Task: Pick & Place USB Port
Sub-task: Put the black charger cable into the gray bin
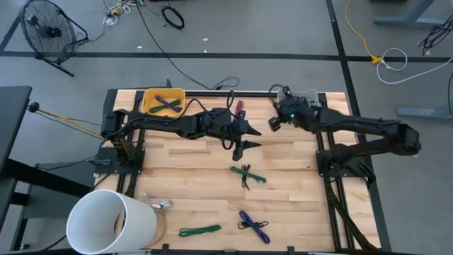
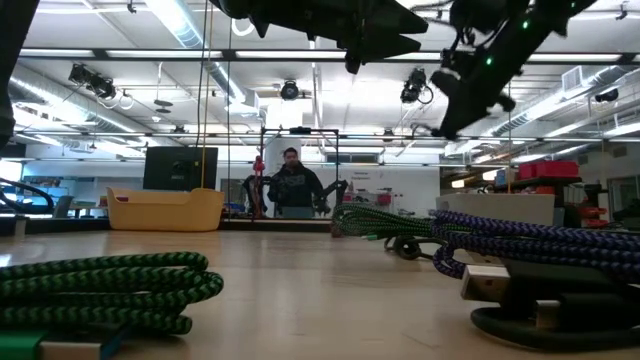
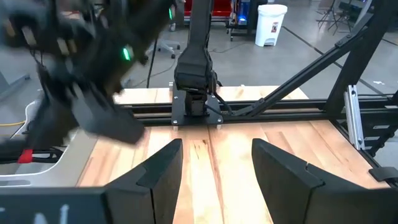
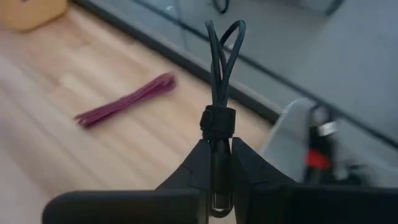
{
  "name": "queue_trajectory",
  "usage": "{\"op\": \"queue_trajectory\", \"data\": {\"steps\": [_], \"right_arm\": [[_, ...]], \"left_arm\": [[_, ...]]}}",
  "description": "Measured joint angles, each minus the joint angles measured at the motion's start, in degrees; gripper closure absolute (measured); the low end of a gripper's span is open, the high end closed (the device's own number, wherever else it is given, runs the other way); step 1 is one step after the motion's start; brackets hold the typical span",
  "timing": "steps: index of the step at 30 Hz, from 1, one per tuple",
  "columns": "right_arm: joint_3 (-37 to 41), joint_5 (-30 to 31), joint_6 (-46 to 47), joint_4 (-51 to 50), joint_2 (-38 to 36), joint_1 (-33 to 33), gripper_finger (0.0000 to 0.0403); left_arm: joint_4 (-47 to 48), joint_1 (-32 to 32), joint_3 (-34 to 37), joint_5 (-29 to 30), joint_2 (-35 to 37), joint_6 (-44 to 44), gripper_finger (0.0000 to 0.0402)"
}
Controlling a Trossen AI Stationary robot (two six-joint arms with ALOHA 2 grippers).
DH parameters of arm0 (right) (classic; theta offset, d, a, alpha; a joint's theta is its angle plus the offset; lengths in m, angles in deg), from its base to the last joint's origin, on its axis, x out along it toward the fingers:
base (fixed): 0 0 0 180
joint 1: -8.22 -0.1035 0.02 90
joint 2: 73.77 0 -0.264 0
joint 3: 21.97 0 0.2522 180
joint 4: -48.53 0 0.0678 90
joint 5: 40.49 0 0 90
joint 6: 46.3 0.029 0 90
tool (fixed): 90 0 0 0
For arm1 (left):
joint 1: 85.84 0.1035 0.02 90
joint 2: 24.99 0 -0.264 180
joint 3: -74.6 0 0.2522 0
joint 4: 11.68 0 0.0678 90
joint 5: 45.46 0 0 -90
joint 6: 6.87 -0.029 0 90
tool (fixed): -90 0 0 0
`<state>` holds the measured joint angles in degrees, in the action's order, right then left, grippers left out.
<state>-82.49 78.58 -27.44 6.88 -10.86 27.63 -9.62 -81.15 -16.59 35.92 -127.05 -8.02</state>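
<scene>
A black bundled USB cable (image 4: 219, 118), tied by a black band, is in my right gripper (image 4: 217, 146), which is shut on it. That gripper (image 1: 274, 122) hangs above the table's far middle. My left gripper (image 1: 248, 137) floats just to its left, open and holding nothing; its two fingers (image 3: 158, 168) frame bare wood in the left wrist view. A maroon cable bundle (image 1: 240, 108) lies flat on the table near the far edge, beside both grippers. A yellow bin (image 1: 150, 106) at the far left holds more cable bundles. My right gripper pinches the black cable bundle between its two fingers, just behind the band (image 4: 217, 132). The bundle runs along the fingers, and its looped end (image 4: 225, 43) sticks out past the tips. The fingers slant down from the table's right side. The bundle is lifted clear of the table.
A green cable (image 1: 248, 173) lies mid-table, with a blue one (image 1: 253, 225) and another green one (image 1: 199, 230) near the front edge. A white bucket (image 1: 110, 221) lies on its side at the front left. A person stands in the room beyond the table (image 2: 290, 185).
</scene>
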Motion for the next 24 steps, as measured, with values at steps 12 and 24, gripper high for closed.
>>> {"op": "queue_trajectory", "data": {"steps": [12,24], "right_arm": [[-6.5,5.3,-6.5,-14.6,-0.8,17.3,0.038],[-2.6,15.6,-10.9,-14.6,3.3,24.7,0.038]], "left_arm": [[0.0,0.0,0.0,0.0,0.0,0.0,0.0204],[0.0,0.0,0.0,0.0,0.0,-0.2,0.0204]]}}
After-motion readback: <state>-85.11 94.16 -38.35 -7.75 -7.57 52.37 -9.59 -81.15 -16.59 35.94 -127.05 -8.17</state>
